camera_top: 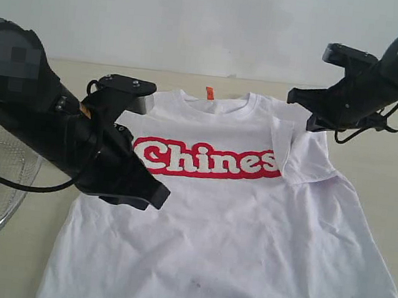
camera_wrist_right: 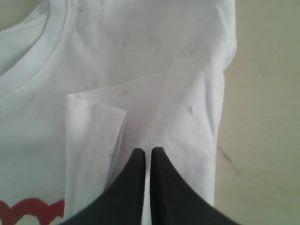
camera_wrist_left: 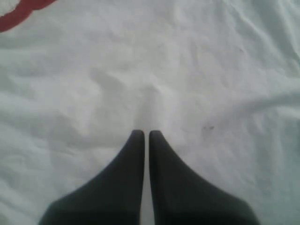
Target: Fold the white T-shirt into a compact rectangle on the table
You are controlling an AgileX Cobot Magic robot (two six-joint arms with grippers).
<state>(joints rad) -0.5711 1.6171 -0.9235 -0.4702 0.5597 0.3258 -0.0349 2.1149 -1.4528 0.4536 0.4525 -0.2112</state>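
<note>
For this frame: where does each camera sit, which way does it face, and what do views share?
Exterior view: off the arms, looking down across the table at the white T-shirt, hem nearest, collar farthest; left arm and right arm show.
Left wrist view: on the left arm, looking past the left gripper, fingers together, at plain cloth and a corner of red lettering.
Right wrist view: on the right arm, looking past the right gripper, also shut, at collar, folded-in sleeve and table.
Shared: exterior and right wrist both show that sleeve.

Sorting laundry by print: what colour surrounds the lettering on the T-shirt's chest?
Red, outlining white lettering on the white T-shirt; the exterior view shows it best.
</note>
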